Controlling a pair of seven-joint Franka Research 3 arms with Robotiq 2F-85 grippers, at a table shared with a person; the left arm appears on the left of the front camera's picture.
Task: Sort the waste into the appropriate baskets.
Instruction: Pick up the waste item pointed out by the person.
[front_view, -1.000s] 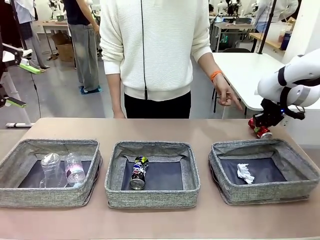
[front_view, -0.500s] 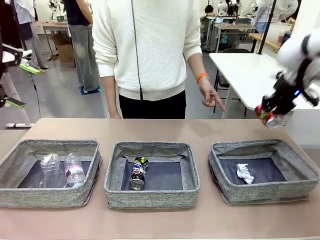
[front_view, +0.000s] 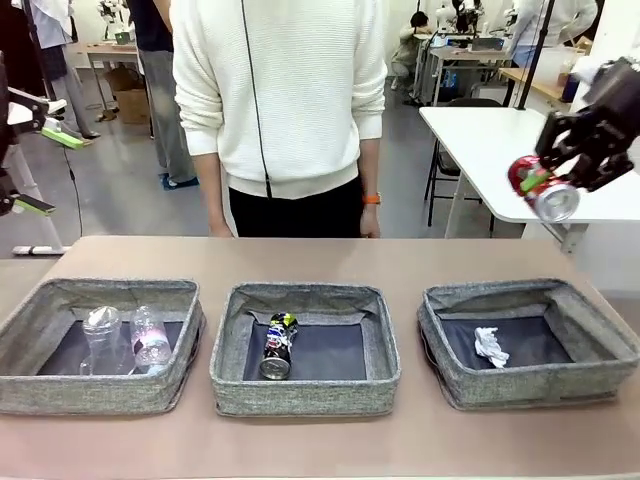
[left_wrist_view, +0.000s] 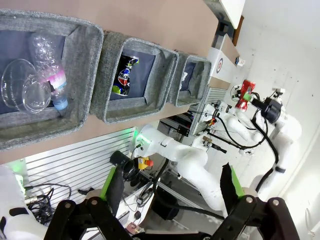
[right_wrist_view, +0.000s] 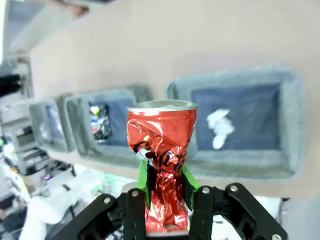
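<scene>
in the right wrist view, right hand around crushed red can

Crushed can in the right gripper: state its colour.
Red, with a silver top; the crushed can shows best in the right wrist view.

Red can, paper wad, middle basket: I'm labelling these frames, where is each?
Red can (right_wrist_view: 161, 150): right wrist view, crumpled side between the pads.
Paper wad (front_view: 489, 346): front view, its middle.
Middle basket (front_view: 303, 392): front view, near wall.
</scene>
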